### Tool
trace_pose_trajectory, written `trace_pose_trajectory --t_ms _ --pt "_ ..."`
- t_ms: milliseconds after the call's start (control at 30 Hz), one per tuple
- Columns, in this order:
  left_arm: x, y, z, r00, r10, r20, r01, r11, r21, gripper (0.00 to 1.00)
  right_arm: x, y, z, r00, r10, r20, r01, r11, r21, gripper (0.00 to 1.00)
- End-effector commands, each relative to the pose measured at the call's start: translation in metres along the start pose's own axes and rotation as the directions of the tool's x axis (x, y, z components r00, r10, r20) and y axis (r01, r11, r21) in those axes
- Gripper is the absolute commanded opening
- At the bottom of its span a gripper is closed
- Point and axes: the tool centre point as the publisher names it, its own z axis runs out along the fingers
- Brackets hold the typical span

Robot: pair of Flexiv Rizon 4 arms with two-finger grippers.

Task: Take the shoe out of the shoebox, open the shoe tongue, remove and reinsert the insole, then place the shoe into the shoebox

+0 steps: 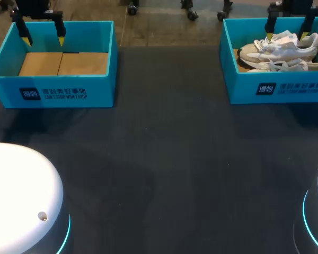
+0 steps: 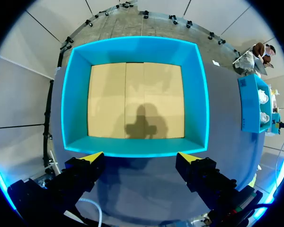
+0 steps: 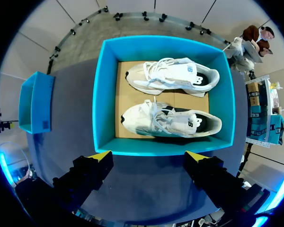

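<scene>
two shoes (image 3: pixel 170 120) lie in the shoebox (image 3: pixel 103 94) just ahead of the right gripper (image 3: pixel 149 156), partly hidden by its wall in the head view. that gripper and the left gripper (image 2: pixel 141 157) both gape wide, holding nothing.

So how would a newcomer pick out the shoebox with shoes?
Two blue boxes stand far back on the table. The shoebox is the right one, below the right gripper. Only it holds white shoes; the left box shows bare cardboard.
</scene>
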Motion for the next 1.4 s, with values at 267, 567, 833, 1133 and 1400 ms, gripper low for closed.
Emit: trace_pose_trajectory --t_ms 267,567,833,1133,1400 --pt "0.0 0.0 0.0 1.0 0.0 0.001 0.0 1.0 0.0 1.0 0.0 0.0 0.0 1.0 0.0 0.0 0.0 1.0 0.0 1.0" --pt "0.0 0.0 0.0 1.0 0.0 0.001 0.0 1.0 0.0 1.0 -0.031 0.001 0.009 0.997 0.063 0.042 -0.062 0.998 -0.032 1.0" --pt "0.0 0.0 0.0 1.0 0.0 0.001 0.0 1.0 0.0 1.0 -0.08 0.005 0.03 0.989 0.101 0.111 -0.095 0.994 -0.059 1.0" --pt "0.0 0.0 0.0 1.0 0.0 0.001 0.0 1.0 0.0 1.0 -0.13 0.012 0.064 0.975 0.17 0.144 -0.163 0.985 -0.059 0.99" --pt "0.0 0.0 0.0 1.0 0.0 0.001 0.0 1.0 0.0 1.0 -0.161 0.018 0.087 0.96 0.224 0.17 -0.217 0.974 -0.057 0.62"
